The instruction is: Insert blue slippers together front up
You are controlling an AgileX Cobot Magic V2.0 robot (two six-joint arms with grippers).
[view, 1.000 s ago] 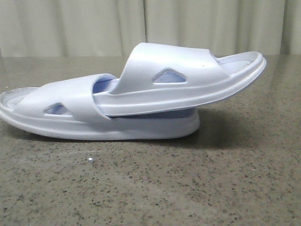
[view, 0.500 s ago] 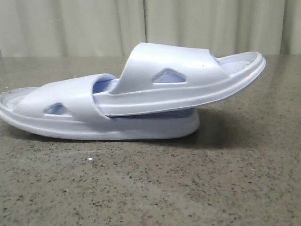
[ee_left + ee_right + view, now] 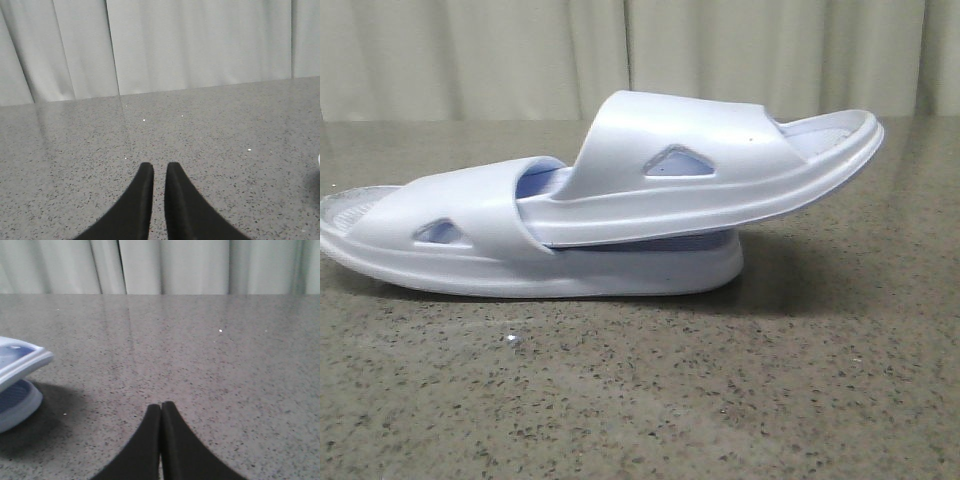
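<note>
Blue slippers (image 3: 610, 210) lie nested at the centre of the front frame on the speckled grey surface (image 3: 650, 400). The lower slipper (image 3: 470, 250) rests flat; the upper slipper (image 3: 720, 170) is slid under its strap and tilts up toward the right. Pale curtains (image 3: 520, 55) hang behind. The left gripper (image 3: 160, 172) holds nothing, fingers nearly together with a narrow gap. The right gripper (image 3: 161, 407) is pressed together, empty, with the slippers' ends at the left edge of its view.
</note>
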